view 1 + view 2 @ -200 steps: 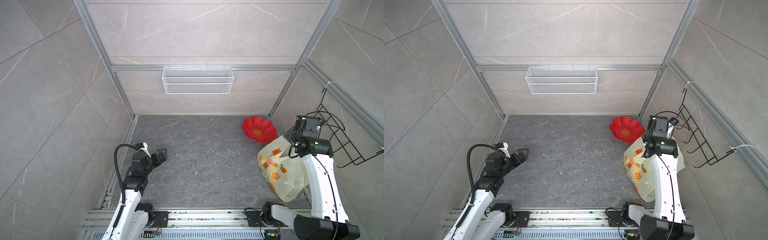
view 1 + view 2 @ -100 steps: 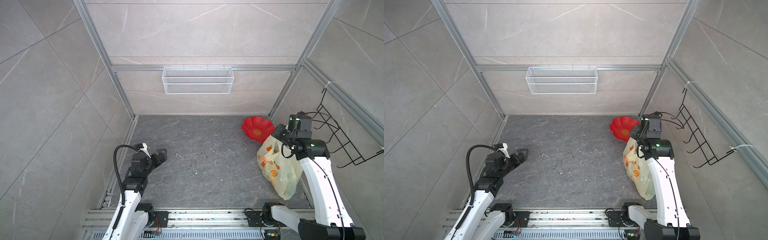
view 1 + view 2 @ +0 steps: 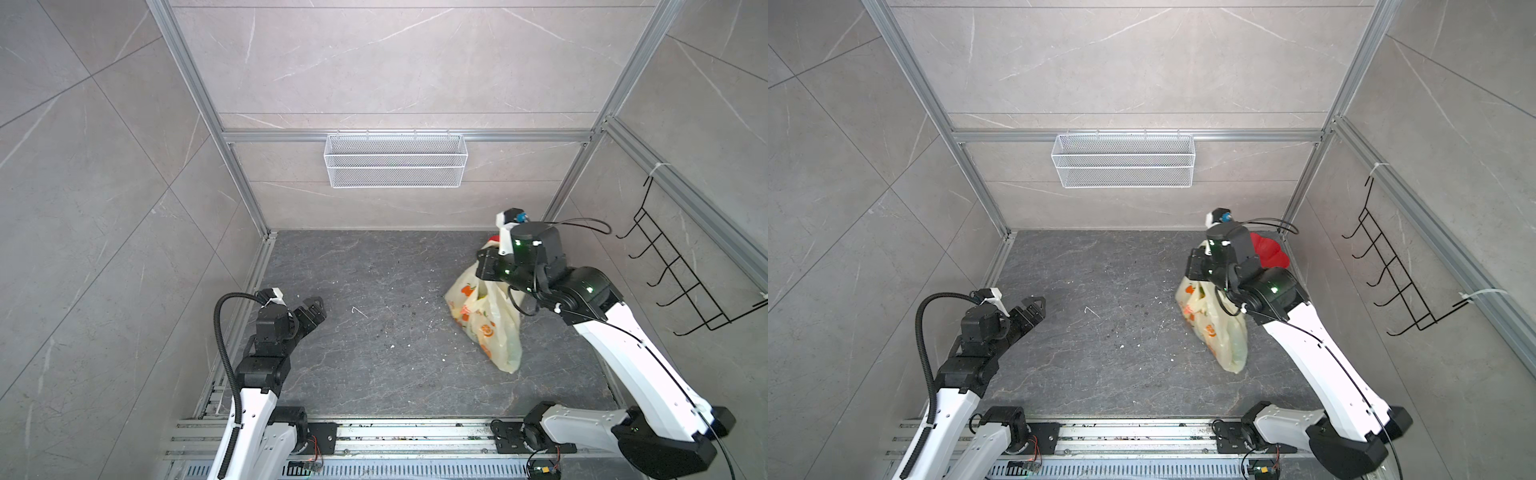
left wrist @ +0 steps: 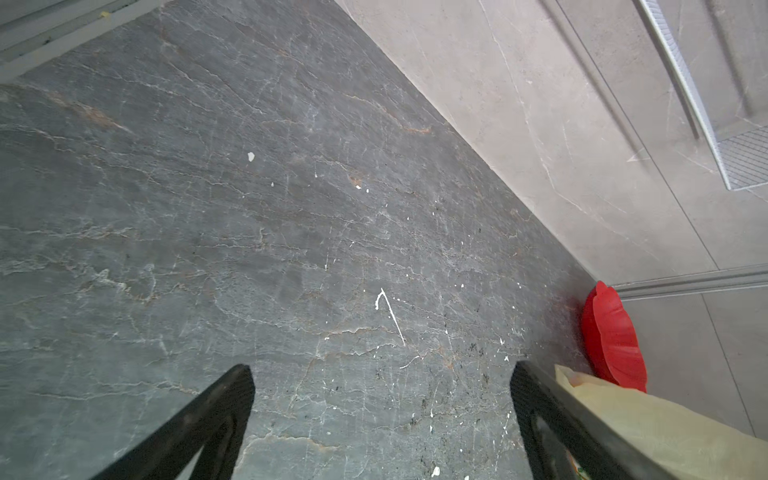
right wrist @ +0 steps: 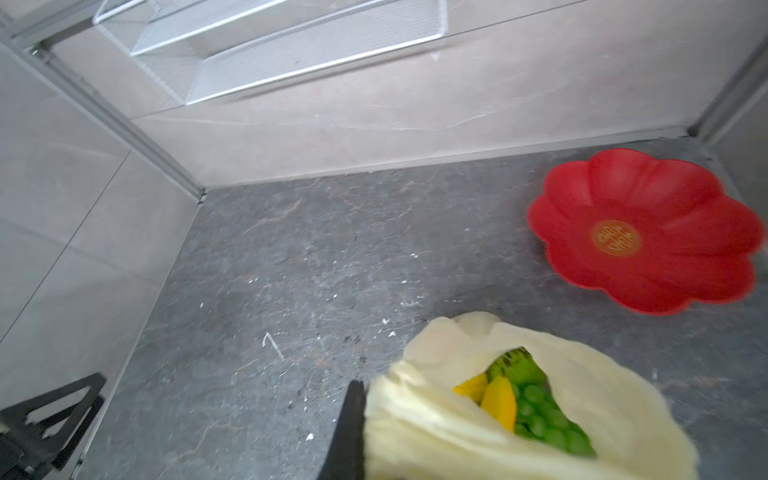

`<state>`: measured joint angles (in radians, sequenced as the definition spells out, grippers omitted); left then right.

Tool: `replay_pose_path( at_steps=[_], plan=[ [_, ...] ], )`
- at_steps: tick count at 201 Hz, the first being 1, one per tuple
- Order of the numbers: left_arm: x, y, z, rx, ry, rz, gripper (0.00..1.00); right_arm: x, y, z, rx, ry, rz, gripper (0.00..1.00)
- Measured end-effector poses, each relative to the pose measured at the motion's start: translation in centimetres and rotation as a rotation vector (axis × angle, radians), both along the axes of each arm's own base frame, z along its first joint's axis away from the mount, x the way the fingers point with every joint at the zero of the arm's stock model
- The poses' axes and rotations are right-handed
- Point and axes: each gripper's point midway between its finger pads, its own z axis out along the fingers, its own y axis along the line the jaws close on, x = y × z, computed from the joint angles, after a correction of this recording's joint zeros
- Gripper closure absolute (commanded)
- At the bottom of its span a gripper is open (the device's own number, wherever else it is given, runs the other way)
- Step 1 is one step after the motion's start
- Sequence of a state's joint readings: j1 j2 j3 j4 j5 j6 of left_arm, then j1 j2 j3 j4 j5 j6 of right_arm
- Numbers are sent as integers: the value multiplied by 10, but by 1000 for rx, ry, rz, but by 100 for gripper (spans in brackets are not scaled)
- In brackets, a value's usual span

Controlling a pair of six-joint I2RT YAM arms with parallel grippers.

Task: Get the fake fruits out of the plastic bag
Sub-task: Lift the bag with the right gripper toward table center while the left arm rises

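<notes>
So the right gripper is clamped fully closed on the top edge of the plastic bag. The bag hangs from it as a long sack. Its long axis runs from the pinch down to the bottom end on the robot's side, though it's hard to say if that end touches the table. In the right wrist view the mouth gapes right beside the jaws, and the fake fruits sit inside: a green grape bunch and a yellow piece. The left gripper is spread wide, holds nothing, and sits well across the table, so the reach-in probably falls to it. As for writing, the bag only shows orange fruit prints. The red plate has a gold centre emblem that's too blurred to read.
</notes>
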<state>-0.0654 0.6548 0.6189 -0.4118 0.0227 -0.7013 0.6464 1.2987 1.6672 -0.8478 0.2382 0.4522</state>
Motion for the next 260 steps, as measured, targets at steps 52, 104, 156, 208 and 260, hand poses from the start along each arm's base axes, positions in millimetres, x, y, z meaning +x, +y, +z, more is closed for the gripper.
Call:
replay_pose_path(
  at_steps=[52, 104, 156, 208, 260],
  plan=[
    [-16, 10, 2, 27, 18, 47, 0, 2, 145, 8, -108, -54, 298, 100],
    [-30, 15, 20, 45, 0, 63, 0, -22, 222, -22, -214, -68, 449, 100],
    [-33, 9, 17, 47, 59, 21, 0, -26, 223, -48, -240, -27, 451, 39],
    [-24, 2, 54, 93, 76, -56, 0, -54, 184, -7, -122, -62, 424, 19],
    [-23, -10, 117, 127, 19, -159, 3, -66, 143, 22, -8, -110, 316, 18]
  ],
)
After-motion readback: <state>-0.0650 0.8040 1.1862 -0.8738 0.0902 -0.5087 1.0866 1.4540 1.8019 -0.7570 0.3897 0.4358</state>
